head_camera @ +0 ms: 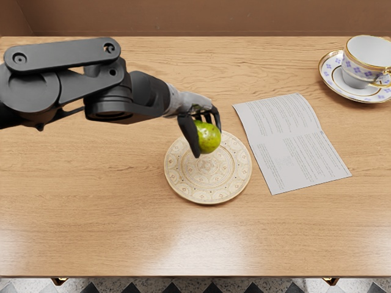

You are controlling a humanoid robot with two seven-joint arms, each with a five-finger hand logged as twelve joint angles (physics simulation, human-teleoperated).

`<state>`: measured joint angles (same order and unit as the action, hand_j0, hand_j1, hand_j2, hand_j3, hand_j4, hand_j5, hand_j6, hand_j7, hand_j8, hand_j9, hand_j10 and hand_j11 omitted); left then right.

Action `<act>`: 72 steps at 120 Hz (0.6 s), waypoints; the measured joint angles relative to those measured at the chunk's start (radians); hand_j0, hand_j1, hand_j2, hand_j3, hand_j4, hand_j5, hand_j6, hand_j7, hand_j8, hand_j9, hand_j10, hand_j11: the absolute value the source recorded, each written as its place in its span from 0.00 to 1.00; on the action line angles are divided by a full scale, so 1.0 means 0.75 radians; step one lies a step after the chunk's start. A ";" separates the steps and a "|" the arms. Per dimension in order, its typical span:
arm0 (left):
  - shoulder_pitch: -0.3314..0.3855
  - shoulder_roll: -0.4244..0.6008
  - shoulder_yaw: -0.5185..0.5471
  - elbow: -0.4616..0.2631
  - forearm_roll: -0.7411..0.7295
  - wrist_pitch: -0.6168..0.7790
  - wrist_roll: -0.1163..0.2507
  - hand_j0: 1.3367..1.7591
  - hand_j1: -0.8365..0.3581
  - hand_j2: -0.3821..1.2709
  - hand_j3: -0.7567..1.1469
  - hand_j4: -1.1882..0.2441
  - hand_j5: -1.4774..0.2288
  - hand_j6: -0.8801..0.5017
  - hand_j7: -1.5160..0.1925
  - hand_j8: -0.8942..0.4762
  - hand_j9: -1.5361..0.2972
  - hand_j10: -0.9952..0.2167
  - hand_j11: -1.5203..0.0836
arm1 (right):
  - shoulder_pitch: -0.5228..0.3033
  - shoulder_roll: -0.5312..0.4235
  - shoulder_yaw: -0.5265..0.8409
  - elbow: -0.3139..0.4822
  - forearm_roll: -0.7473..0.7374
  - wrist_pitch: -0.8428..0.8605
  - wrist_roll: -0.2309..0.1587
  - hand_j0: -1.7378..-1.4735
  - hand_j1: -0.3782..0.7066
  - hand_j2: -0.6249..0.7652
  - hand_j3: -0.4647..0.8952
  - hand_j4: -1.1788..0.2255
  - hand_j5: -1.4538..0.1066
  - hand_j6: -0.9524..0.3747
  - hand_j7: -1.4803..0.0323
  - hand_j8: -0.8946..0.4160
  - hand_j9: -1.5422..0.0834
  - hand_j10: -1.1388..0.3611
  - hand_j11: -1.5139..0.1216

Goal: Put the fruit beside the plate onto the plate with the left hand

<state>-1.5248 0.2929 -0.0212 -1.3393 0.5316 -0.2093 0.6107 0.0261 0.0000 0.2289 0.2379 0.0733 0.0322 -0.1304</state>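
Fruit (208, 136), green, is gripped in your left hand (198, 121) just over the plate's far edge; can't tell if it touches yet. L to R: left arm (73, 82) comes in from the left edge, fingers (190, 135) curl round the fruit, and the plate (211, 180) lies right below. Paper sheet (293, 143) is beside the plate, cup (366, 55) & saucer (333, 73) well apart, far right. Step, imo: carry's done, placing's pending. Next you'd lower toward plate centre, then ease the fingers open so it doesn't roll off.
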 joint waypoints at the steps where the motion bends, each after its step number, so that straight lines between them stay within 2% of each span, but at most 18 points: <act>1: 0.000 -0.001 0.000 0.002 0.000 0.000 0.000 0.74 0.41 0.45 0.40 0.64 0.25 0.46 0.30 0.44 0.29 0.24 0.32 | 0.000 0.000 0.000 0.000 0.000 0.000 0.000 0.30 0.06 0.45 0.34 0.82 0.91 0.70 0.96 0.66 0.93 0.74 0.90; 30: -0.001 -0.100 0.006 0.081 0.005 -0.001 0.000 0.74 0.41 0.46 0.40 0.65 0.25 0.47 0.30 0.45 0.29 0.24 0.31 | 0.000 0.000 0.000 0.000 0.000 0.000 0.000 0.30 0.06 0.45 0.34 0.82 0.91 0.70 0.96 0.66 0.93 0.74 0.90; 56: 0.021 -0.121 0.019 0.158 0.020 -0.002 0.000 0.74 0.43 0.41 0.40 0.64 0.25 0.46 0.30 0.45 0.29 0.24 0.31 | 0.000 0.000 0.000 0.000 0.000 0.000 0.000 0.30 0.06 0.45 0.34 0.82 0.91 0.70 0.96 0.66 0.93 0.74 0.90; 72: 0.022 -0.139 0.033 0.177 0.021 -0.001 0.000 0.74 0.43 0.42 0.40 0.64 0.25 0.46 0.30 0.44 0.29 0.23 0.31 | 0.000 0.000 -0.001 0.000 -0.001 0.000 0.000 0.30 0.06 0.45 0.34 0.82 0.91 0.70 0.96 0.66 0.93 0.74 0.90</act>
<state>-1.5079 0.1887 0.0032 -1.2063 0.5470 -0.2100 0.6108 0.0261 0.0000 0.2284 0.2378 0.0725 0.0322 -0.1304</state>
